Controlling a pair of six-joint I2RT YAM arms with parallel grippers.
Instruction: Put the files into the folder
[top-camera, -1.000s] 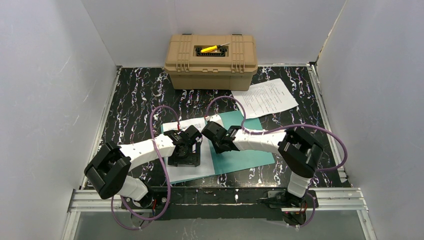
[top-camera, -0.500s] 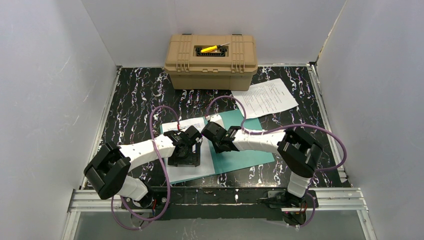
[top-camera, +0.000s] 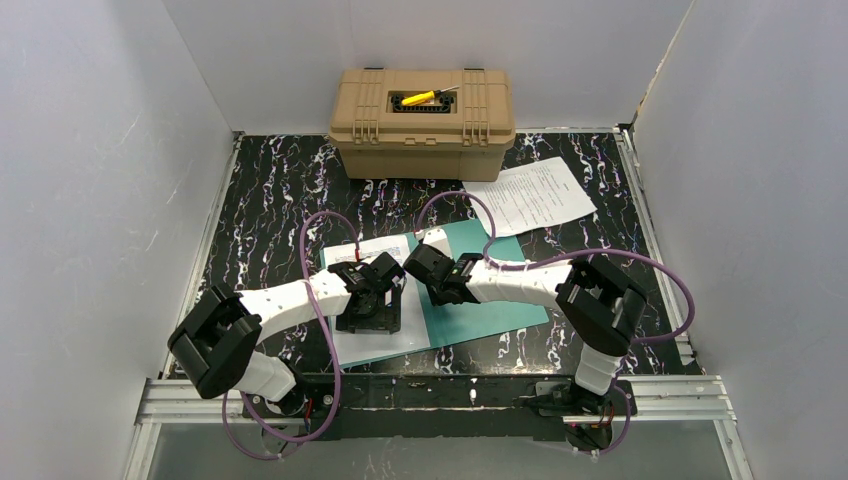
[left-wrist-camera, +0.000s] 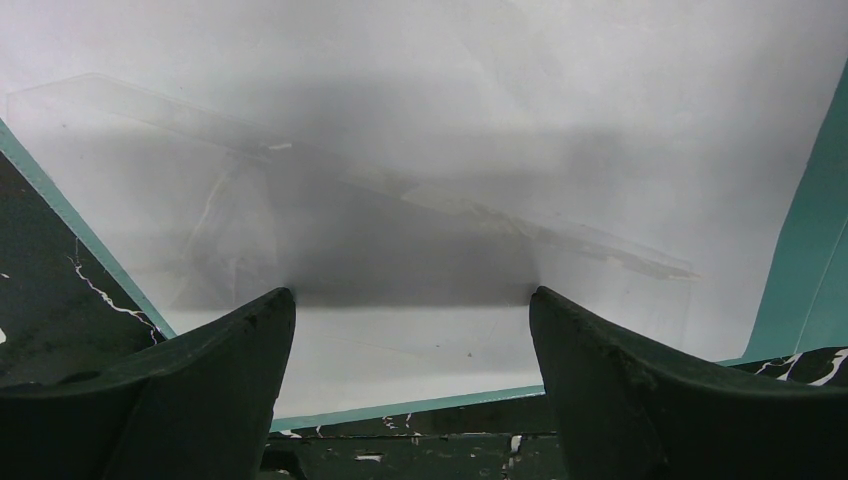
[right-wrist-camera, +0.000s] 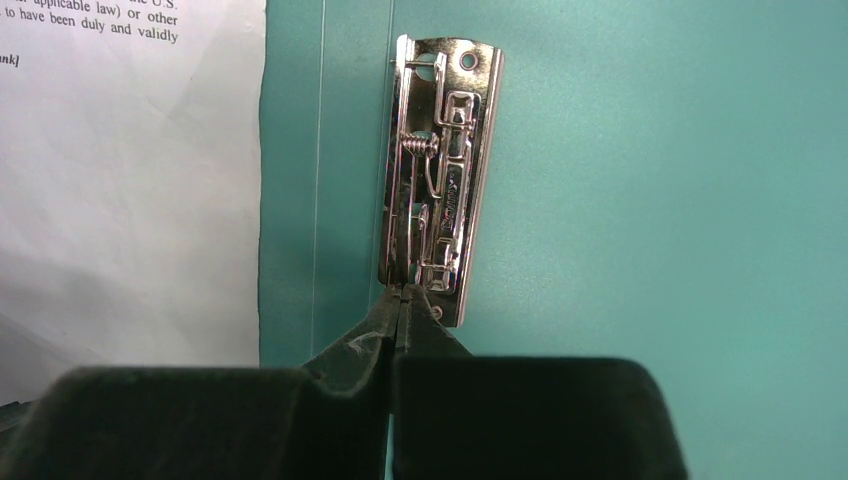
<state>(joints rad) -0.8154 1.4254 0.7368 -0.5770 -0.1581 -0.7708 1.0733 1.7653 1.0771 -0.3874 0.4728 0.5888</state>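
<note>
files (top-camera: 378, 345): I see 1 in folder (top-camera: 495, 305), 2nd sheet (top-camera: 530, 195) outside
L gripper (left-wrist-camera: 410, 296): wide open, empty
R gripper (right-wrist-camera: 403, 292): shut, tips at clip (right-wrist-camera: 445, 170)

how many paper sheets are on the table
2: one sheet on the open folder's left side under the left gripper, one sheet at the back right near the tan box. Another could hide underneath.

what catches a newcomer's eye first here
An open teal folder lies in the middle: the left hand is spread open over a white printed sheet on its left leaf, and the right hand is shut with its tips at the folder's shiny metal clip. Behind stands a tan plastic case with a yellow tool on its lid; a second printed sheet lies far right.
</note>
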